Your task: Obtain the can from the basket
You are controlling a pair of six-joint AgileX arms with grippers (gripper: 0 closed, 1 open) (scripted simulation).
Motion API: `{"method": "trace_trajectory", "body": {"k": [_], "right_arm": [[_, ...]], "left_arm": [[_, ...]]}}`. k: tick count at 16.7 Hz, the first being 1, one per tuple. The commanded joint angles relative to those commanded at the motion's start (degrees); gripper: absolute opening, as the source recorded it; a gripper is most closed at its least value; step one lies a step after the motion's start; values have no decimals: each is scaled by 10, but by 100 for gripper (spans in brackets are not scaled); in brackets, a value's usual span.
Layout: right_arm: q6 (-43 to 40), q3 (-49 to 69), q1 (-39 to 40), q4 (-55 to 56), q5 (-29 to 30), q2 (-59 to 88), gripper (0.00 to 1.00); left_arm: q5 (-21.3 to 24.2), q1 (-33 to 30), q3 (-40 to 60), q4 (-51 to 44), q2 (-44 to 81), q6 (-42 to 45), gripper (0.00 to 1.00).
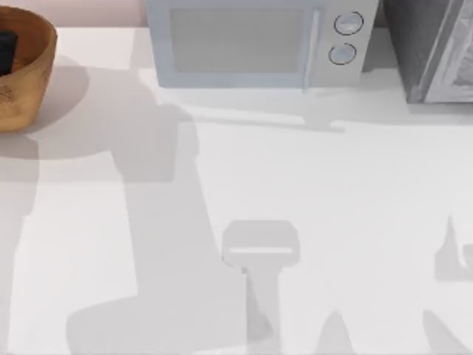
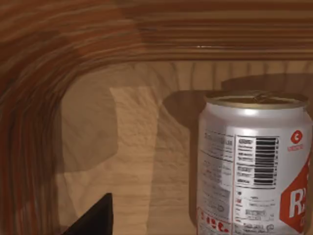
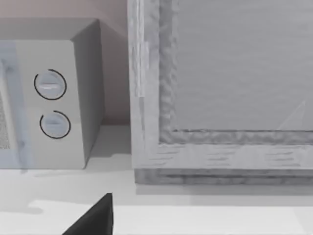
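Observation:
The can [image 2: 254, 166] stands upright on the basket's ribbed wooden floor [image 2: 132, 147]; it has a gold top, a silver-white side with a barcode, and red marks low down. In the top view the basket [image 1: 29, 81] sits at the table's far left back corner. A dark part of my left gripper [image 1: 6, 50] reaches down inside it. One dark left fingertip [image 2: 95, 218] shows beside the can, apart from it, with nothing held. The left gripper looks open. My right arm is parked, and one of its fingertips [image 3: 93, 218] points toward the back right of the table.
A white microwave [image 1: 251, 41] stands at the back middle, with its two dials [image 3: 51, 103] in the right wrist view. A grey cabinet [image 1: 436, 48] fills the back right corner. White tabletop [image 1: 295, 185] stretches in front, crossed by arm shadows.

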Motion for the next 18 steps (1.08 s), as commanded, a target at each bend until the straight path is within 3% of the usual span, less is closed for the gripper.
{"method": "trace_trajectory", "body": {"k": [6,10,18], "right_arm": [[0,0,0,0,0,0,100],[0,0,0,0,0,0,100],[0,0,0,0,0,0,100]], "left_arm": [[0,-3,-87,90,3,-3,100],[0,-3,-92,96,3,-3,100],[0,-3,-92,96,3,-3,40]]}}
